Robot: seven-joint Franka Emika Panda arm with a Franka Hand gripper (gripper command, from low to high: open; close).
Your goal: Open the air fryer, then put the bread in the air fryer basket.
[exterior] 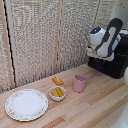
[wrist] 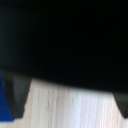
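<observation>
Your white arm's gripper (exterior: 98, 56) sits against the big black boxy air fryer (exterior: 114, 62) — fingers' spacing indiscernible; the small golden-orange bread (exterior: 58, 80) lies on the wooden tabletop (exterior: 95, 102), well apart from the fryer.

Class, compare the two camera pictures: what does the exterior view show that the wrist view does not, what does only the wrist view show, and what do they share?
Only the exterior view shows the bread, a pink cup, a small bowl holding two golden sticks, a patterned plate and the arm. Only the wrist view shows the two dark grey gripper fingertips close up. Both show the black air fryer and the wooden table.
</observation>
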